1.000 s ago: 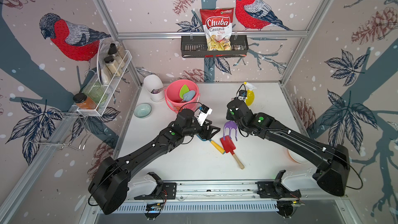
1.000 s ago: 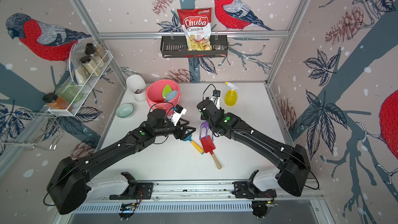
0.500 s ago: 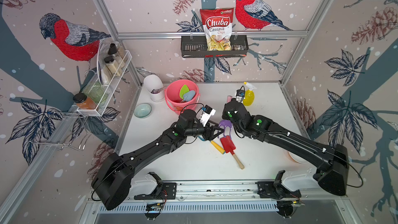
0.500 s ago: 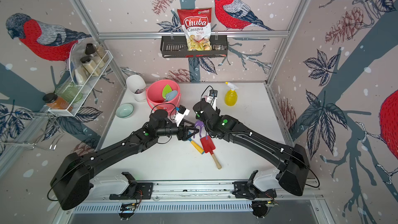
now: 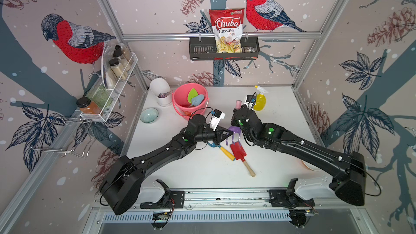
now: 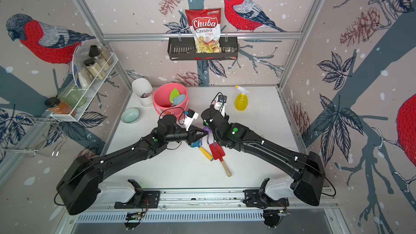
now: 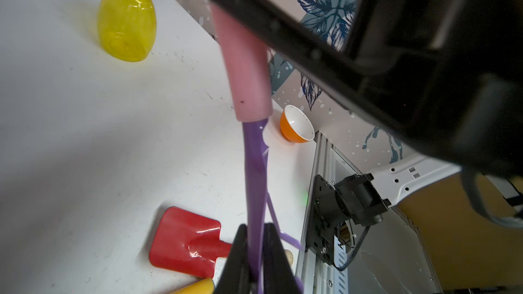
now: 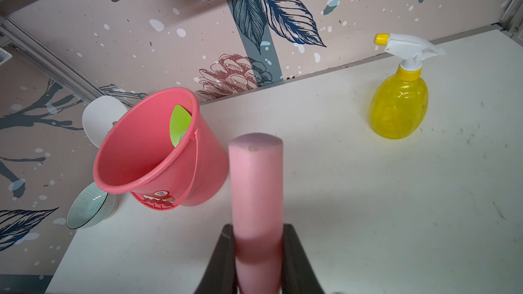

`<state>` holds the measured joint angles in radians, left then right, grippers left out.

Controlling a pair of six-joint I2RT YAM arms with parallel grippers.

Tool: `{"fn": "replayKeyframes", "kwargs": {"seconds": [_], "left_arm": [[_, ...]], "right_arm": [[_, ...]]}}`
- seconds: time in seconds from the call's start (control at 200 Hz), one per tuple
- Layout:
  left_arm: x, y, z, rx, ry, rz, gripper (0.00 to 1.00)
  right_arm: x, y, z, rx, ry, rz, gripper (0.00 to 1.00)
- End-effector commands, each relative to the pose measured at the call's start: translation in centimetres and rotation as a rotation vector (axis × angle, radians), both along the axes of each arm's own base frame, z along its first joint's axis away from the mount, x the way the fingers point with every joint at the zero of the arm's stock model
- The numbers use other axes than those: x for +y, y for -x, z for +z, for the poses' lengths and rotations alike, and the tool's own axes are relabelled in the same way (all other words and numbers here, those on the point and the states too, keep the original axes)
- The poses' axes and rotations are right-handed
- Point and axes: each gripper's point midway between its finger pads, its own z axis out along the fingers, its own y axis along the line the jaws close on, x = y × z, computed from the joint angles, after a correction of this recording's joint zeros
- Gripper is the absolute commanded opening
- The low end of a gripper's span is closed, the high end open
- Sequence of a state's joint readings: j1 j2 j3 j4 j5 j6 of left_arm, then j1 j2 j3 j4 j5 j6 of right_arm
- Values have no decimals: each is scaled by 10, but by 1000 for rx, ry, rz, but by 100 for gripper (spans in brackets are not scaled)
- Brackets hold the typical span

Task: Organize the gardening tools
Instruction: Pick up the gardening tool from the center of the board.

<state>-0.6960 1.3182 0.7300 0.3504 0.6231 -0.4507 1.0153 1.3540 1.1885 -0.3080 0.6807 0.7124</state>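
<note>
The purple-pink fork (image 5: 234, 131) hangs above the table between both arms. My right gripper (image 8: 257, 233) is shut on its pink handle (image 8: 256, 182). My left gripper (image 7: 256, 236) is shut on the purple neck (image 7: 254, 182) just above the tines. Under them lie the red wooden-handled shovel (image 5: 237, 151) and the blue-yellow fork (image 5: 226, 153). A yellow spray bottle (image 5: 259, 102) stands at the back right. The green trowel (image 5: 192, 92) and the light-blue trowel (image 5: 198, 100) stand inside the pink bucket (image 5: 181, 111).
A white cup (image 5: 159, 88) and a teal bowl (image 5: 149, 115) sit left of the bucket. An orange bowl (image 7: 297, 127) sits by the table's right edge, near the right arm's base. A wire rack hangs on the left wall, and a black shelf with a chips bag on the back wall.
My left gripper moved right from beside the blue-yellow fork and shut on the purple fork's neck. My right gripper brought the fork slightly left, still gripping the handle.
</note>
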Motion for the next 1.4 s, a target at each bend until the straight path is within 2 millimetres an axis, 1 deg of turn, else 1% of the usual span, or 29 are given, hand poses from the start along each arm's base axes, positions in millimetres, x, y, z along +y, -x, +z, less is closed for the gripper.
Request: {"fn": "replayKeyframes", "kwargs": {"seconds": [0.0, 0.015, 0.085, 0.105, 0.125, 0.13, 0.175, 0.225, 0.315, 0.325, 0.33, 0.335, 0.34, 0.355, 0.36, 0.375, 0.475, 0.515, 0.525, 0.535, 0.62, 0.685, 0.815, 0.935, 1.046, 1.096, 1.256, 1.316, 1.396], "left_arm": [[-6, 4, 16, -65, 44, -51, 1], [-6, 4, 16, -64, 42, -51, 0], [-6, 2, 13, -61, 20, -43, 0], [-5, 1, 11, -58, 9, -38, 0], [-5, 0, 10, -57, -2, -35, 0], [-5, 0, 11, -57, -3, -35, 0], [-3, -2, 5, -52, -43, -22, 0], [0, -6, -1, -41, -97, -3, 0], [7, -13, -18, -25, -220, 27, 0], [8, -14, -19, -26, -231, 27, 0], [8, -14, -20, -25, -238, 28, 0], [8, -15, -21, -25, -244, 29, 0], [9, -15, -22, -25, -251, 31, 0], [10, -16, -24, -22, -272, 33, 0], [11, -16, -25, -22, -278, 34, 0], [12, -17, -27, -22, -295, 36, 0], [18, -23, -36, -18, -396, 42, 0], [22, -21, -46, -3, -437, 41, 0], [20, -25, -39, -18, -431, 45, 0], [20, -26, -37, -23, -434, 46, 0], [23, -29, -39, -27, -480, 47, 0], [25, -30, -37, -38, -500, 42, 0], [25, -28, -33, -51, -514, 17, 0], [25, -20, -29, -49, -518, -25, 0], [28, -13, -27, -46, -525, -51, 0], [30, -10, -28, -43, -531, -59, 0], [33, 0, -26, -38, -537, -91, 0], [35, 2, -25, -39, -540, -97, 0], [35, 5, -24, -36, -541, -110, 0]], "right_arm": [[7, -2, 6, -22, -55, 1, 0], [7, -2, 6, -21, -53, 2, 0], [7, -2, 2, -16, -42, 5, 0], [6, -1, 2, -15, -38, 6, 4], [5, -1, 0, -13, -30, 6, 13], [5, -1, 0, -13, -30, 6, 13], [2, 0, -2, -9, -11, 5, 31], [-4, 2, -3, -11, 9, 0, 48], [-18, 7, -1, -27, 40, 3, 87], [-20, 8, -1, -30, 43, 3, 90], [-21, 8, 0, -33, 43, 3, 90], [-23, 9, 1, -36, 45, 2, 94], [-23, 9, 0, -36, 49, 1, 96], [-25, 9, -2, -38, 61, 0, 98], [-28, 11, 1, -45, 54, 0, 99], [-33, 12, 5, -55, 50, -2, 99], [-53, 21, 18, -99, 81, 22, 99], [-60, 25, 24, -118, 99, 42, 99], [-62, 26, 25, -124, 104, 47, 99], [-63, 27, 26, -128, 112, 54, 99], [-74, 37, 36, -168, 193, 115, 100], [-79, 44, 35, -181, 289, 160, 100], [-81, 56, 22, -217, 504, 240, 100], [-78, 62, 3, -272, 743, 287, 100], [-74, 68, -14, -367, 972, 318, 100], [-74, 68, -19, -409, 1064, 328, 100], [-63, 72, -34, -543, 1304, 410, 100], [-64, 71, -43, -586, 1424, 425, 100], [-63, 71, -48, -652, 1517, 421, 100]]}}
